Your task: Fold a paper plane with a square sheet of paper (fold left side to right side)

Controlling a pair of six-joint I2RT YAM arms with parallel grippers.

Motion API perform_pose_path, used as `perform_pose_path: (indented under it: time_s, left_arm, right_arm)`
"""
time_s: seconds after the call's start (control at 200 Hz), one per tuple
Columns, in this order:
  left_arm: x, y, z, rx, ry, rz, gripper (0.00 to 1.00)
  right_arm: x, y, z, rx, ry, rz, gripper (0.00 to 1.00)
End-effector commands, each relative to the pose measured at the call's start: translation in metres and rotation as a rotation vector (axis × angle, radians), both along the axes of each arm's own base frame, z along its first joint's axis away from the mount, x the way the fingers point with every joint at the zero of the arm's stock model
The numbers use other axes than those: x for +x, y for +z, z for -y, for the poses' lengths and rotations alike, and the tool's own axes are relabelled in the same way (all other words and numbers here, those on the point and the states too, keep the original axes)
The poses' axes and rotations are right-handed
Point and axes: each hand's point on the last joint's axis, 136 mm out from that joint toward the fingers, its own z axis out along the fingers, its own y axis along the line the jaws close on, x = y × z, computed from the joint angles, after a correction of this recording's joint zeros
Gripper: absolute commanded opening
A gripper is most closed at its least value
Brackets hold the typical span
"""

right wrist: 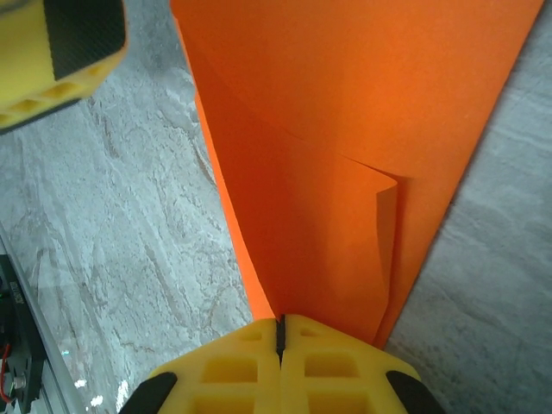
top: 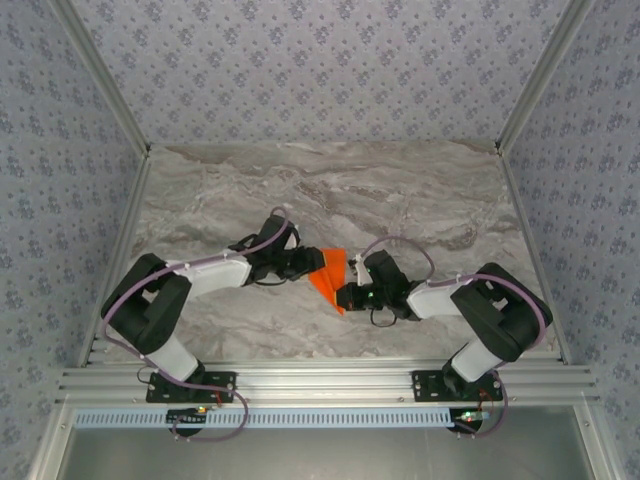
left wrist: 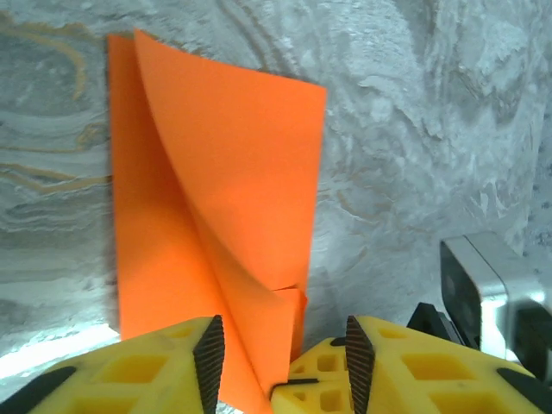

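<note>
**Near the middle of the tabletop: a folded orange sheet between two claws**

Midway between the left and right edges of the marble tabletop (top: 250,190), somewhat closer to the near edge than to the far one, the square sheet of paper (top: 330,272) sits between the two arms, which reach in from either side. It is bright orange and folded into a long shape that narrows to a point toward the near edge. From the left wrist camera, one layer curls up off the layer below. A curved crease runs down its length, and there is a small folded corner near the narrow end.

The left gripper (left wrist: 280,362) stands at the sheet's left side, part-way open. Its black pads (left wrist: 210,358) are clearly apart, and the narrow end of the paper runs down between them without being squeezed. Whether one finger brushes the paper's edge I cannot tell.

The right gripper (right wrist: 280,332) is at the pointed end, on the side of the near edge. Its yellow fingers are pressed together with only a hairline seam between them. The paper's narrow end runs straight into that seam, so the claw has the sheet pinched by its tip. One yellow finger of the left gripper shows in the right wrist view, just beside the paper's edge.
</note>
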Motion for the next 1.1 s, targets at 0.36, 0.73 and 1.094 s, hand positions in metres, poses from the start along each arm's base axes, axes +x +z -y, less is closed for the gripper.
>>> perform_pose_path:
  time_s: [0.36, 0.73, 1.094]
  left_arm:
    - [0.004, -0.011, 0.007, -0.009, -0.018, -0.005, 0.30]
    - [0.010, -0.018, 0.022, -0.023, -0.039, -0.018, 0.33]
    - [0.010, -0.030, 0.024, 0.001, -0.049, -0.039, 0.34]
  right_arm:
    - [0.002, 0.005, 0.000, 0.070, -0.026, -0.025, 0.00]
    - [0.001, 0.002, 0.002, 0.080, -0.038, -0.049, 0.00]
    - [0.004, -0.005, 0.005, 0.078, -0.063, -0.084, 0.01]
